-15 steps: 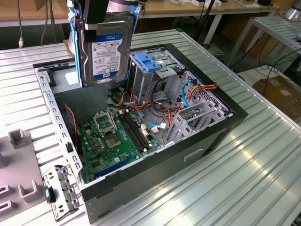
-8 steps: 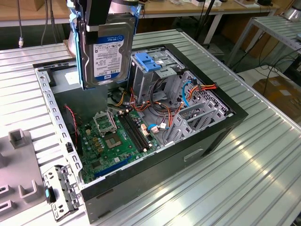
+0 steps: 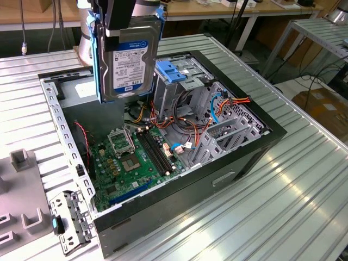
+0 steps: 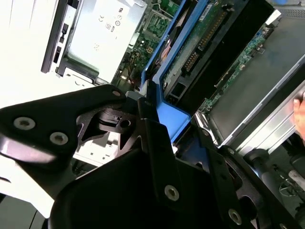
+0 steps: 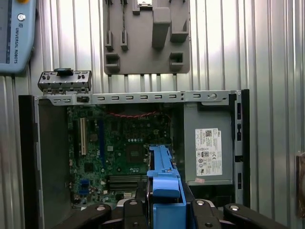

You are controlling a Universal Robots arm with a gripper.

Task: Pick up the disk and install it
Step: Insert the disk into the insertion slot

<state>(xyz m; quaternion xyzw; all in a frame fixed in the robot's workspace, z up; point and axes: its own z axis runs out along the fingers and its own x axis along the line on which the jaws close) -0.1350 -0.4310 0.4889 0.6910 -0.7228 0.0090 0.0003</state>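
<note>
Lying at exterior view's left: grey fixture plate (image 3: 22, 187) on ribbed table (image 3: 304, 206), outside open computer case (image 3: 244, 157). Next: gripper (image 3: 118, 27) clamped on top of disk (image 3: 129, 60), disk hanging upright above case, label showing, green motherboard (image 3: 136, 157) below. Right of disk: blue bracket (image 3: 173, 72) atop drive cage (image 3: 190, 91), then orange cables (image 3: 239, 101).

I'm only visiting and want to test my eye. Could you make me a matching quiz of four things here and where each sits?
Things: 1 disk; 2 blue bracket; 3 motherboard; 4 power-supply box.
Places: A flat on the case floor; B atop the drive cage; C held on edge by the gripper above the case; D in a case corner, with a white sticker.
Pairs: 1-C, 2-B, 3-A, 4-D.
</note>
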